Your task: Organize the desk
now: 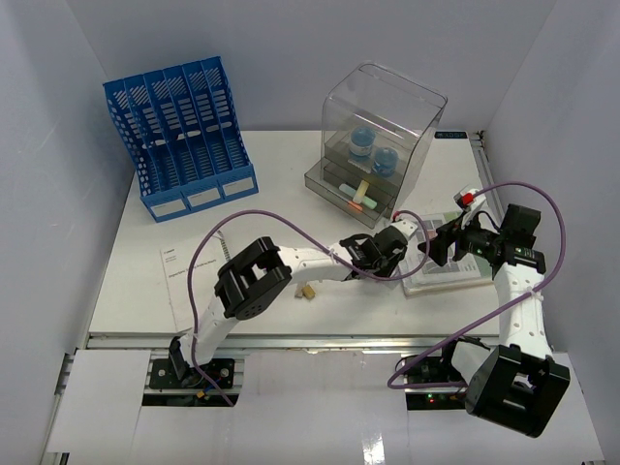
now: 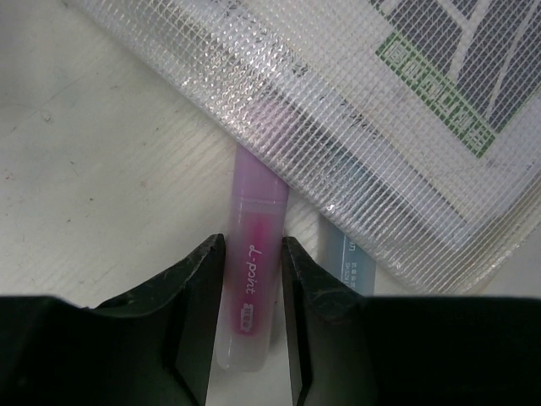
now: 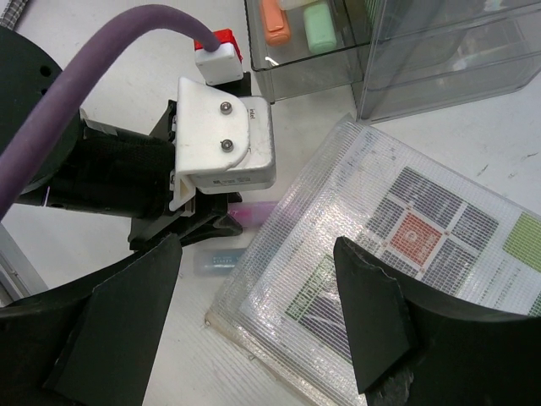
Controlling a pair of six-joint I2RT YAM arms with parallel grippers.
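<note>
**Pink highlighter pinched at the pouch's edge, ready to be drawn out**

Along the near edge of the table (image 1: 281,208), an aluminium rail (image 1: 291,341). Beyond that, wide and white, running back to the far wall and carrying everything else. Toward the near left corner, a printed sheet of paper (image 1: 184,284) lying flat. Just beside it toward the middle, a small beige item (image 1: 308,291), too small to name.

Right of centre, low over the surface, the left fingers (image 2: 203,296) pressed against both sides of a pink highlighter (image 2: 254,279), grasping the barrel near its tail, the marker flat on the table. Gripped there for want of any other exposed part, the far end being tucked under the edge of a clear mesh zip pouch (image 2: 355,127). Just beside it, likewise half under the pouch, a pale blue pen (image 2: 347,258). Probably best drawn straight back along the barrel's own line, so as to come free without dragging the pouch or nudging the pen.

Above the pouch, toward the right edge, the right fingers (image 3: 372,313) spread wide, nothing between them, touching nothing. Held there, at a guess, either to pin the pouch down or simply to wait out of the other arm's way.

Farther back, at the middle of the far edge, a clear plastic drawer box (image 1: 383,126). Lowest drawer standing out toward the front, with an orange block (image 3: 275,21) and a green block (image 3: 319,24) inside. A likely home for the highlighter. In the far left corner, a blue slotted file rack (image 1: 179,136), upright, plausibly meant for the paper and the pouch.
</note>
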